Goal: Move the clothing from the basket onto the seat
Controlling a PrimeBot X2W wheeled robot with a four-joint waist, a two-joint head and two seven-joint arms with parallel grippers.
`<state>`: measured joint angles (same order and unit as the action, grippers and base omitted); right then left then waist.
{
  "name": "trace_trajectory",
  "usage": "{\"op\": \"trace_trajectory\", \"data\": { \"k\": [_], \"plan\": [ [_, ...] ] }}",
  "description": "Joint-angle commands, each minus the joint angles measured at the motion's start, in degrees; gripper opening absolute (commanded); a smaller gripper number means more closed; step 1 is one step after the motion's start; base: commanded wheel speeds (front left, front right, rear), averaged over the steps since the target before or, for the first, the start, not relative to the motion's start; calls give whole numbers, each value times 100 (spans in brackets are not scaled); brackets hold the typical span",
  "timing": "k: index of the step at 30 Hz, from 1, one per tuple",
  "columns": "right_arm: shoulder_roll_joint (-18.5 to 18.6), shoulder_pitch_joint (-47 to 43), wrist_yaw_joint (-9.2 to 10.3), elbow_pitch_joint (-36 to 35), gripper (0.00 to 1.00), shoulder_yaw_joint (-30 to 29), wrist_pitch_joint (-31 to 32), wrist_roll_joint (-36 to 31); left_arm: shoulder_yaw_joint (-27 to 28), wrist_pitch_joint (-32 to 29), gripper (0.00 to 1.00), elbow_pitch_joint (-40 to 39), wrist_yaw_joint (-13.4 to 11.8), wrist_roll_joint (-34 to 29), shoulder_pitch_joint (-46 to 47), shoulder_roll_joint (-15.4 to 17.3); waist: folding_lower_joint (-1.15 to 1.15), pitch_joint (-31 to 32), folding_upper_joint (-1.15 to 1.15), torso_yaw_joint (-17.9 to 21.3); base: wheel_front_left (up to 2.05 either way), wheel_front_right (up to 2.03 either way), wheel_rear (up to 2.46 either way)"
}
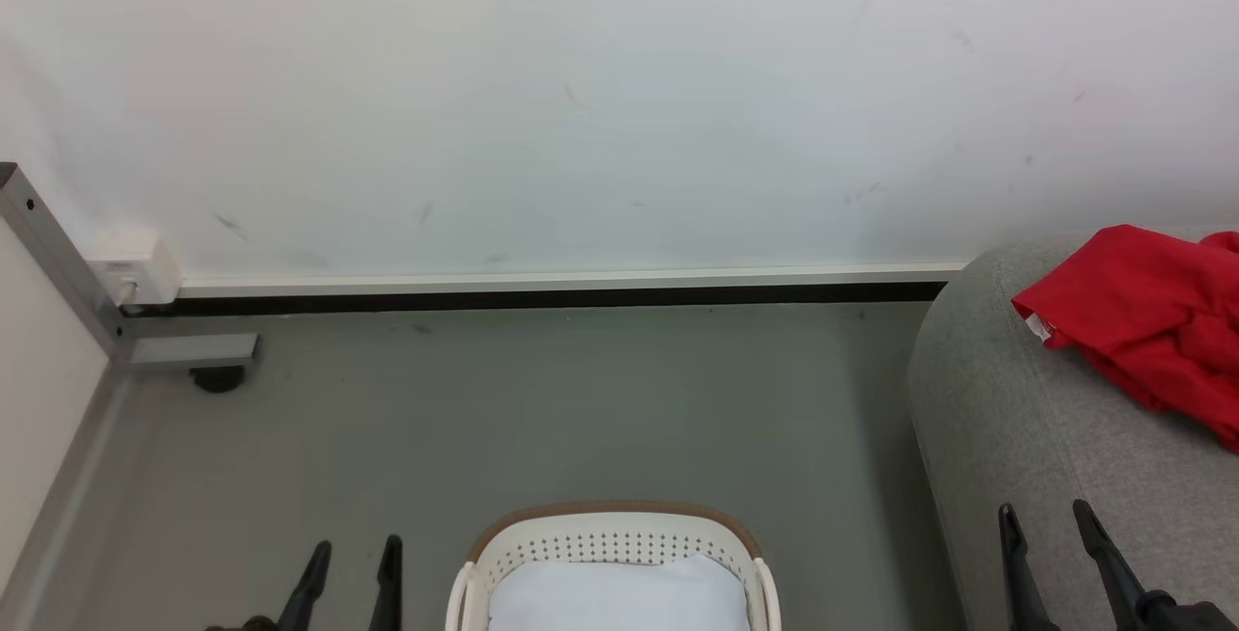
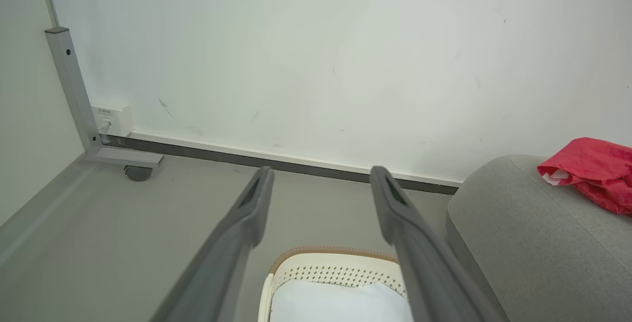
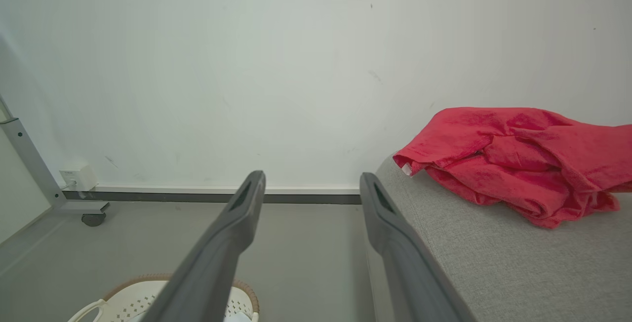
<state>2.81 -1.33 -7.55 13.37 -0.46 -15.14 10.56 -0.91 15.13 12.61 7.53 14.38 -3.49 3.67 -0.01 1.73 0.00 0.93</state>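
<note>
Red fabric catches the eye first: the clothing [image 1: 1152, 312] lies in a crumpled heap on top of the seat [image 1: 1007, 437], a light-grey woven sofa or armchair standing just to the right of the basket [image 1: 610, 518], with a small white tag or trim showing at the heap's near corner. The cream-white basket with its brown rim band and perforated walls sits on the grey floor [image 1: 581, 399], and inside it lies something pale and whitish [image 1: 619, 597] that looks soft; I cannot tell what it is. To the left of the basket the left gripper [image 1: 357, 544] hangs above the floor, its two dark fingers spread well apart with nothing between them. To the right of the basket the right gripper [image 1: 1043, 508] hangs over the seat's rounded front edge, its fingers likewise parted and empty, well short of the red heap. Beyond the basket a white wall [image 1: 619, 99] rises from a dark skirting strip. Far to the basket's left, in the corner, stands a grey metal frame [image 1: 58, 254] on a black castor [image 1: 218, 379], with a white wall socket [image 1: 135, 268] right beside it.
</note>
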Motion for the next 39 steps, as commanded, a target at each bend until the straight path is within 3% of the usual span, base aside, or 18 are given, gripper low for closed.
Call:
{"op": "trace_trajectory", "data": {
  "k": [1,7,8,13,39],
  "plan": [
    [17,-46,14,23,100,-15,1,-22,-10,2,100,-3,-10,24,-21,-1,1,-4,0,22,0,0,0],
    [17,-47,13,39,100,-33,1,-25,-94,2,100,7,-9,41,16,23,1,-10,0,65,0,0,0],
    [-1,0,0,26,0,-15,0,-4,-111,0,0,3,0,17,6,9,1,-10,0,66,0,0,0],
    [-42,-63,-1,234,0,8,15,57,-146,-18,0,223,2,72,-54,-34,1,-11,0,66,0,0,0],
    [8,224,2,165,0,-160,685,2720,149,-716,0,188,0,2580,297,-44,1,-49,0,33,0,0,0]
  ]
}}
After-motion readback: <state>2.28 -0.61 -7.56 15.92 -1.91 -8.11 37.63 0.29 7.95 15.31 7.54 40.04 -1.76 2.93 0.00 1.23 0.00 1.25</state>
